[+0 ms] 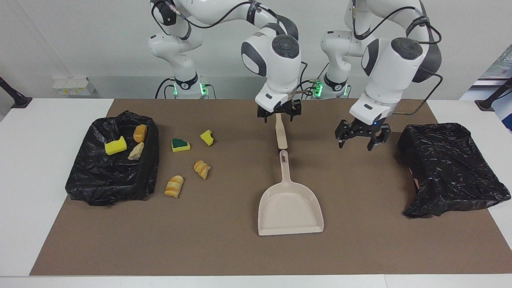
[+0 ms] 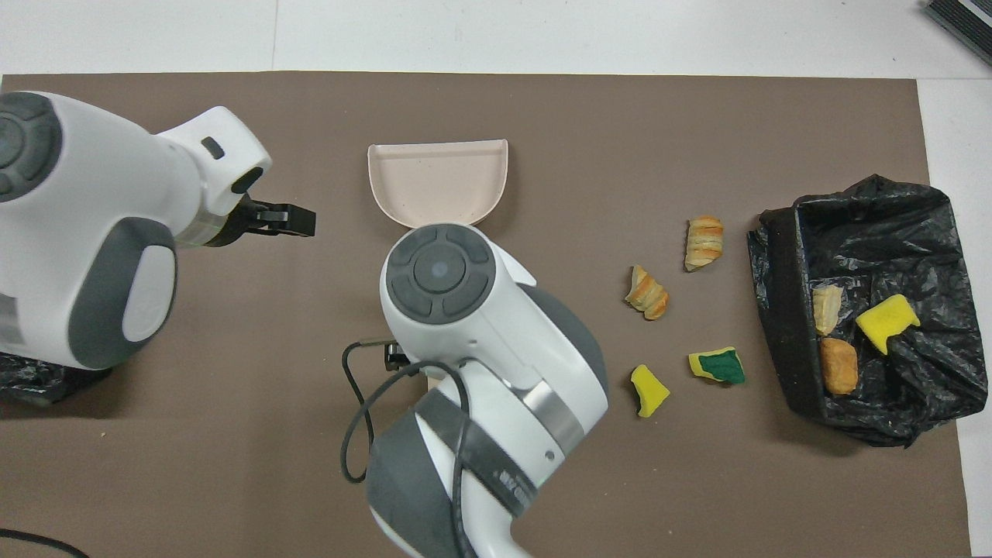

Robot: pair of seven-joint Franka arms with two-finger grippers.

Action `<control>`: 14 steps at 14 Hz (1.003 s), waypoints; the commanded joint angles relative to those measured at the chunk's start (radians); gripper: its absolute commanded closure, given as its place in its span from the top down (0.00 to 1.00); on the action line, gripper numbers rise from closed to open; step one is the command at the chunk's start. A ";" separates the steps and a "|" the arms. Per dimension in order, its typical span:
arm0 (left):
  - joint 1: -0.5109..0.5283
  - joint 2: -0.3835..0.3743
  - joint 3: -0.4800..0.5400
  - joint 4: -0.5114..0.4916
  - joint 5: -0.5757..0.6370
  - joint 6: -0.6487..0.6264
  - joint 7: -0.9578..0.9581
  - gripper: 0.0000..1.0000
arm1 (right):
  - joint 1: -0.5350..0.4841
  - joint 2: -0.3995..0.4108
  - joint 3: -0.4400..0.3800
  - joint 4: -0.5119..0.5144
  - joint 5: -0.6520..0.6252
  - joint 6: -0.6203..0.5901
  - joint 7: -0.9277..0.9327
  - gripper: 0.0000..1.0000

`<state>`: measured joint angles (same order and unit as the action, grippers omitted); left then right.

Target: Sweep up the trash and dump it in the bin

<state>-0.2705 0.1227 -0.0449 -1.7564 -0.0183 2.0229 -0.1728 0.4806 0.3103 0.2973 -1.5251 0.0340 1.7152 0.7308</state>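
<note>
Counter [image 1: 44, 168]: white, covered by a brown mat [image 1: 224, 248].
Dustpan [image 1: 291, 208]: beige and empty, lower centre of the facing view. Its long axis runs toward and away from the robots, mouth at the bottom of the frame, handle end toward the robots.
Stick [image 1: 281, 134]: beige, in line with the dustpan handle and just above it in the frame. Its upper end is hidden behind the right claw.
Right claw [image 1: 279, 114]: upper centre of the frame, well above the stick. It is apart and does not grip the stick.
Left claw [image 1: 359, 140]: apart and empty, over bare mat between the dustpan and the closed black bag [image 1: 452, 168].
Bin [image 1: 100, 184]: black-lined and open, at the right arm's end. It holds a yellow sponge [image 1: 115, 145] and two bread pieces [image 1: 140, 133] [image 1: 136, 151].
Loose trash: green-faced sponge [image 1: 181, 144], yellow chunk [image 1: 207, 137] and two bread pieces [image 1: 202, 169] [image 1: 174, 186], all on the mat between bin and dustpan.
Key relation: the loose trash lies sideways from the dustpan, toward the right arm's end, so the mouth does not face it. The right arm is the nearer one.
Progress, judged: three scraps binned, four left.
</note>
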 commanded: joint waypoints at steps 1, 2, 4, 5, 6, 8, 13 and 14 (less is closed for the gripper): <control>-0.096 0.079 0.016 0.011 0.018 0.091 -0.129 1.00 | 0.039 -0.147 0.000 -0.234 0.026 0.093 0.073 1.00; -0.123 0.106 0.016 0.017 0.020 0.126 -0.190 1.00 | 0.055 -0.166 0.000 -0.274 0.030 0.113 0.073 1.00; -0.169 0.142 0.014 0.015 0.023 0.184 -0.287 1.00 | 0.062 -0.203 0.000 -0.354 0.091 0.191 0.075 1.00; -0.197 0.165 0.016 0.015 0.023 0.203 -0.309 1.00 | 0.090 -0.203 0.000 -0.391 0.104 0.237 0.082 1.00; -0.220 0.191 0.016 0.014 0.023 0.238 -0.332 1.00 | 0.119 -0.194 0.000 -0.418 0.104 0.274 0.105 1.00; -0.245 0.209 0.016 -0.003 0.024 0.260 -0.347 1.00 | 0.154 -0.195 0.000 -0.495 0.104 0.349 0.128 1.00; -0.294 0.273 0.017 -0.020 0.060 0.319 -0.441 1.00 | 0.190 -0.200 0.002 -0.609 0.104 0.466 0.173 1.00; -0.294 0.273 0.019 -0.018 0.060 0.310 -0.442 0.89 | 0.194 -0.200 0.002 -0.622 0.104 0.474 0.173 1.00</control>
<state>-0.5467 0.3977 -0.0452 -1.7640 0.0152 2.3182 -0.5843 0.6698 0.1446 0.3028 -2.0922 0.1138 2.1497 0.8879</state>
